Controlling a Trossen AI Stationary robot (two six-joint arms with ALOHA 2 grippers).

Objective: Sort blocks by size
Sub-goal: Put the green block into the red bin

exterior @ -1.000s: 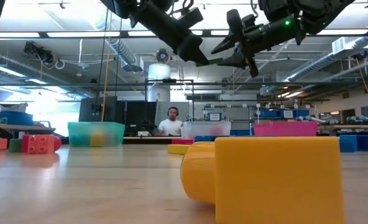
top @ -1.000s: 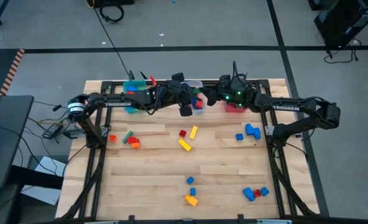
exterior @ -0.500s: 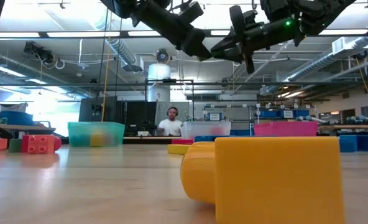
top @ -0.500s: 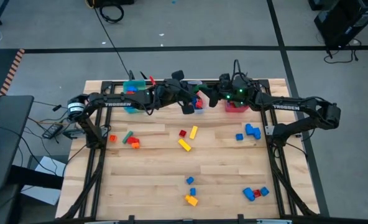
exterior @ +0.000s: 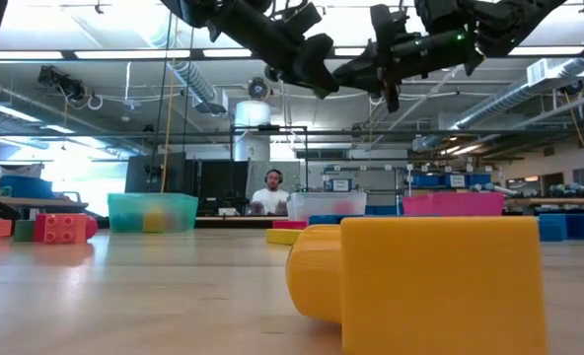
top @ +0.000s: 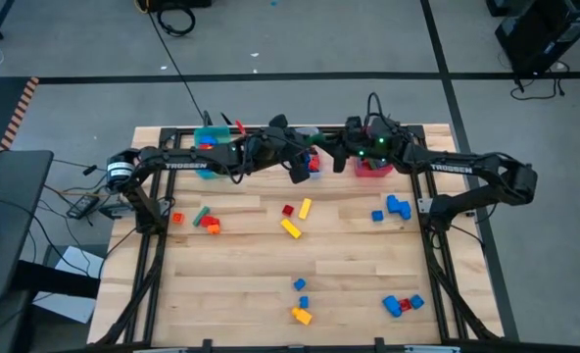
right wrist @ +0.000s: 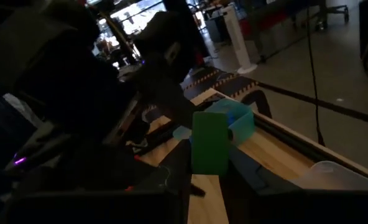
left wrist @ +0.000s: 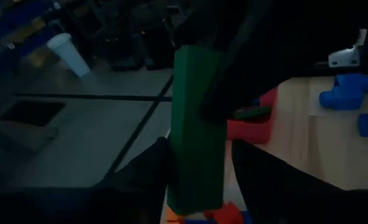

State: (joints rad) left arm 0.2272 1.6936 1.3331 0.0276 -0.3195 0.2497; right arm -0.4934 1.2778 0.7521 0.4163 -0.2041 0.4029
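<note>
Wooden table (top: 241, 275); wrist views show green block (right wrist: 209, 142).

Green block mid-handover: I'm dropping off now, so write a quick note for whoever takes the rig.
Right gripper: shut on the green block, held in the air above the bins at the table's far edge.
Left gripper: right up against it, at the same block.
Done: some blocks already lie in the teal bin and the clear bin.
Left: bin the green block, then sort the loose blocks on the table, such as the yellow bar and the blue cluster.
</note>
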